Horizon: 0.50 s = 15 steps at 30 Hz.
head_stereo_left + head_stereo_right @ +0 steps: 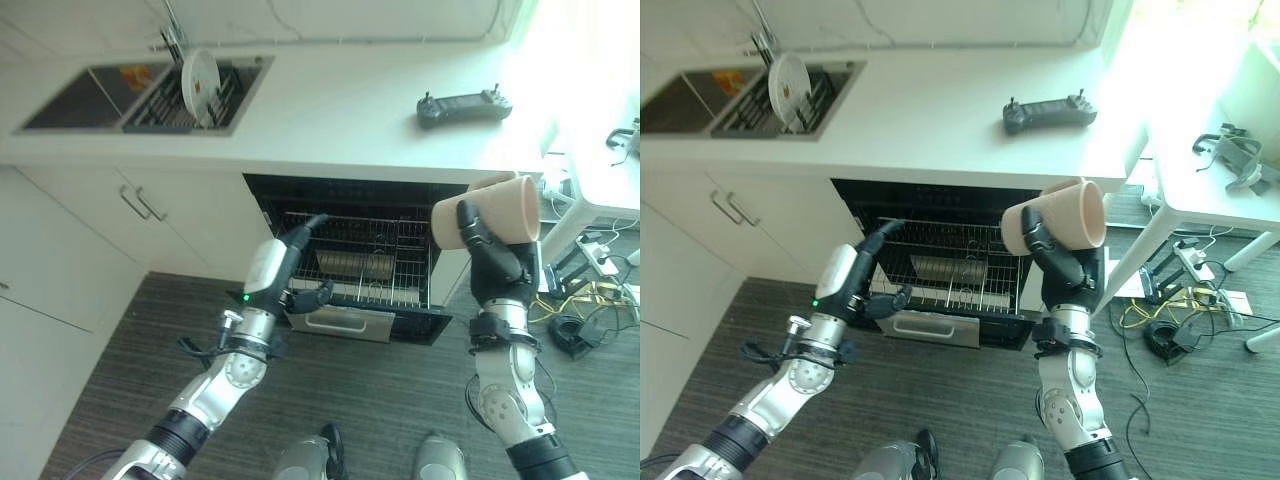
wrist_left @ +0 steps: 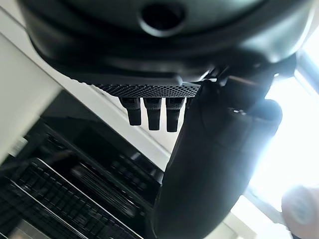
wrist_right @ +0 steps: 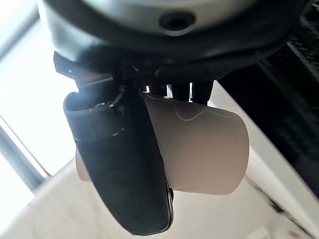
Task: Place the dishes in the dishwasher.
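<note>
My right hand (image 1: pixel 492 262) holds a beige cup (image 1: pixel 498 208) on its side in the air, to the right of the open dishwasher (image 1: pixel 350 250); thumb and fingers curl round the cup (image 3: pixel 199 149). A pulled-out wire rack (image 1: pixel 355 262) is empty. My left hand (image 1: pixel 285 262) hovers at the rack's left front corner, fingers straight and pointing into the opening, holding nothing. A white plate (image 1: pixel 198 82) stands upright in the sink rack (image 1: pixel 215 100) at the back left.
A black remote controller (image 1: pixel 463 106) lies on the white counter (image 1: pixel 340 110). White cabinet doors (image 1: pixel 150 215) stand left of the dishwasher. A white table (image 1: pixel 1200 190) with cables on the floor beneath stands to the right. Dark wood floor lies in front.
</note>
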Motion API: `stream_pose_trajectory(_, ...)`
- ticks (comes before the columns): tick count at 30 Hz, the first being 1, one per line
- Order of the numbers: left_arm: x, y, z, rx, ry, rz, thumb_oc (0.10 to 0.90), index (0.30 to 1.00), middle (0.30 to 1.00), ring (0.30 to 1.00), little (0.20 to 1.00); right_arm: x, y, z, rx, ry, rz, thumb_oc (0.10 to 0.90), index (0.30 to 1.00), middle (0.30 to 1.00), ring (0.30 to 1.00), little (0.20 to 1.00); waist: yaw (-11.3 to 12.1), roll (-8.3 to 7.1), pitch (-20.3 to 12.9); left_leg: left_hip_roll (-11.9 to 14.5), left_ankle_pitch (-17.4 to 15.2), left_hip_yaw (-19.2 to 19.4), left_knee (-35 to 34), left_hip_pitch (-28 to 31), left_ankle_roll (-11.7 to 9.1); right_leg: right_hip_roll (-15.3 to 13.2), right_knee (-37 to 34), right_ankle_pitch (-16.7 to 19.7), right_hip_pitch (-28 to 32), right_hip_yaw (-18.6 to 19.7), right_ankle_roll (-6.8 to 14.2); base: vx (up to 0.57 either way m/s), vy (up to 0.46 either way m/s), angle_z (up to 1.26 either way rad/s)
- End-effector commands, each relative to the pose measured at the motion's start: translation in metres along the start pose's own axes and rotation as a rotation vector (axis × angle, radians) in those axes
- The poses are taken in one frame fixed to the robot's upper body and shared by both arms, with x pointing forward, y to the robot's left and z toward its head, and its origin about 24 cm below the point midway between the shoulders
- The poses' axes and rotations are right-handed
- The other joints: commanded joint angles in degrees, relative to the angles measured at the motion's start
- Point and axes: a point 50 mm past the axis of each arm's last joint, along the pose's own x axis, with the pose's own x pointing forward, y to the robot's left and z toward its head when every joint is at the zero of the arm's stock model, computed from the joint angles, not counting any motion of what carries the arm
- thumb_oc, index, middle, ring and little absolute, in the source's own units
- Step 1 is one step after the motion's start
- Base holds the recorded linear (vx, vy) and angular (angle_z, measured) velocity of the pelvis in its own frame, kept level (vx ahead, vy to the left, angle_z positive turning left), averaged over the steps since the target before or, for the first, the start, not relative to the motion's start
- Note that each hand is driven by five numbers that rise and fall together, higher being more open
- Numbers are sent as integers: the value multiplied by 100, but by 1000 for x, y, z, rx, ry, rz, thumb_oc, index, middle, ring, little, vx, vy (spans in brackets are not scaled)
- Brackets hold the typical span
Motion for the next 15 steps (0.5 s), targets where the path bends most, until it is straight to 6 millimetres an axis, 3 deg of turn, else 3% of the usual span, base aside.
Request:
stream_pose_trajectory(1, 16, 24, 36, -25, -215, 127, 800, 900, 900, 900, 900, 28, 27, 40, -5, -214, 205, 400, 300, 300, 300, 300, -75, -50, -594, 279, -445, -204, -106, 323, -106, 356, -290, -2, 330, -152, 50, -9, -194, 14)
stream_pose_trajectory(6, 15, 17, 33, 43, -210, 49, 800, 900, 900, 900, 900, 27, 13, 41, -74, -199, 159, 400, 300, 300, 300, 300, -134, -34, -690, 542, -306, -21, -106, 183, -358, 289, -290, -159, 316, -337, -2, 51, -69, 7)
stream_pose_trajectory(15, 6, 19, 13, 129, -107, -37, 800, 900, 900, 900, 900, 15, 2, 32, -125, -128, 151, 400, 300, 300, 300, 300, -196, 50, -786, 619, -297, -2, -106, 21, -466, 170, -290, -165, 287, -391, 88, 85, 38, -3)
